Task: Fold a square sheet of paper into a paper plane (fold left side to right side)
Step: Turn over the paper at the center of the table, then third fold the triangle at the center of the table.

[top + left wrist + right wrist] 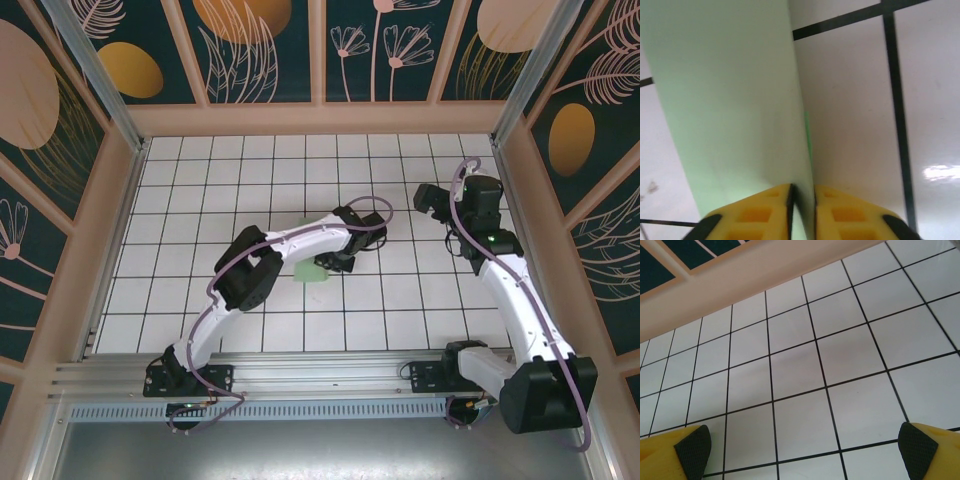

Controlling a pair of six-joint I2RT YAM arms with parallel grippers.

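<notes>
The square sheet of paper [311, 272] is pale mint green and lies mid-table, mostly hidden under my left arm. My left gripper [336, 262] is down at its right side. In the left wrist view the sheet of paper [730, 100] rises as a smooth folded flap, and its edge runs down between the yellow fingers [760, 212]. My left gripper [802, 200] has its jaws a narrow gap apart, with the paper in that gap. My right gripper [427, 200] hovers to the right, away from the paper. My right gripper [805, 450] is wide open over bare tiles.
The white grid table [200, 180] is boxed in by a low tan wall [320, 120] at the back and by frame posts at both sides. A metal rail [320, 375] with the arm bases runs along the near edge.
</notes>
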